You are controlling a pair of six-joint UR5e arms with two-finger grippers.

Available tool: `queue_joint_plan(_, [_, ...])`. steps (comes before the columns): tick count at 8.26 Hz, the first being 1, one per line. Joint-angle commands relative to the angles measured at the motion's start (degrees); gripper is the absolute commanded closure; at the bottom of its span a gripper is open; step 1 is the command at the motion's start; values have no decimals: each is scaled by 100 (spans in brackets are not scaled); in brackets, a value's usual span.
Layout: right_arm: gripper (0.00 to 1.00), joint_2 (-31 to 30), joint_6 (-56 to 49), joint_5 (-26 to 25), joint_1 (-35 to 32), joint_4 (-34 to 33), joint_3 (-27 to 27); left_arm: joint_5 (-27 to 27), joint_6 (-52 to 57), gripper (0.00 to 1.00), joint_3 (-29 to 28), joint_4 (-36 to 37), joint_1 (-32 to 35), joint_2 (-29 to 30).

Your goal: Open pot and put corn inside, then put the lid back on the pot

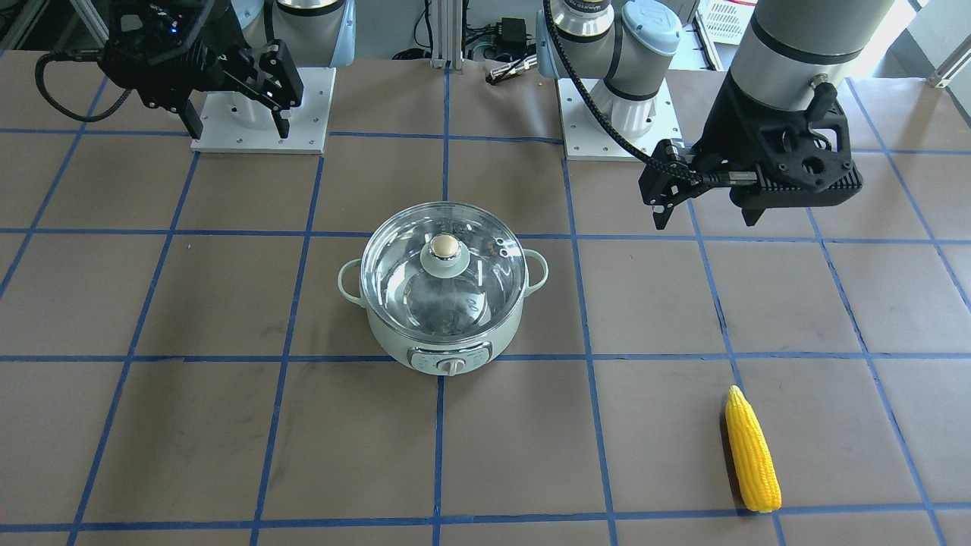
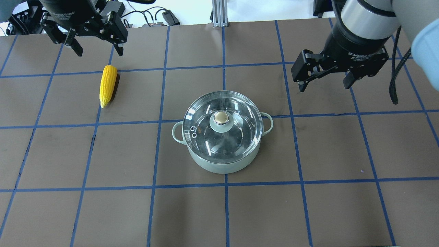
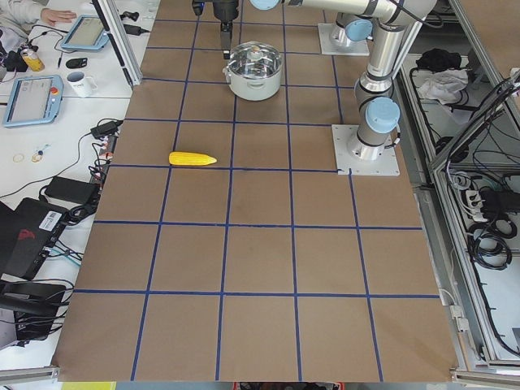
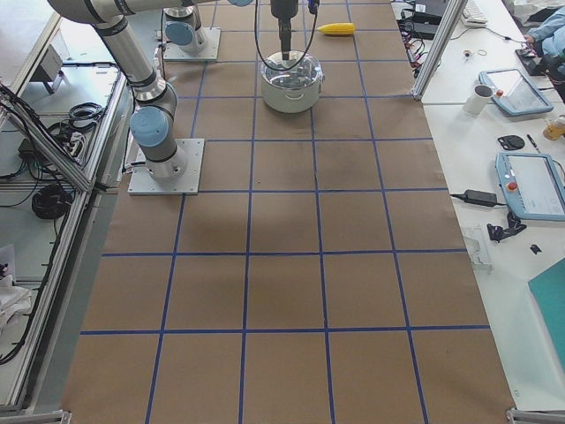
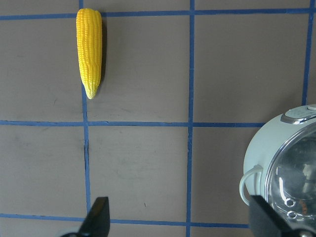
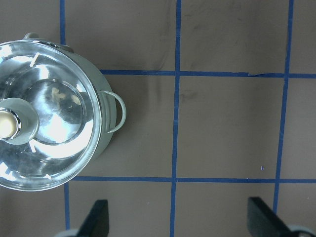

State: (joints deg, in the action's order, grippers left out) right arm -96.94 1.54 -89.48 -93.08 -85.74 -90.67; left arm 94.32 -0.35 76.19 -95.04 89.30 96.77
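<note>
The mint-green pot stands mid-table with the glass lid seated on it, its beige knob on top. The yellow corn lies flat on the table to the pot's left, pointed end toward the robot. My left gripper hangs open and empty above the table on my side of the corn. My right gripper hangs open and empty to the right of the pot. The left wrist view shows the corn and the pot's edge. The right wrist view shows the lid.
Brown table cover with a blue tape grid. The two arm base plates sit at the robot's side of the table. Cables and an adapter lie behind them. Side benches hold tablets and a mug.
</note>
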Motion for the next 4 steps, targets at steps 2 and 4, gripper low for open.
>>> queue_joint_plan(2, [0,0,-4,71,0,-48,-3,34,26,0,27,-58,-78,8])
queue_joint_plan(4, [0,0,-13,54,0,-39,-12,34,543,0,27,2,-376,78])
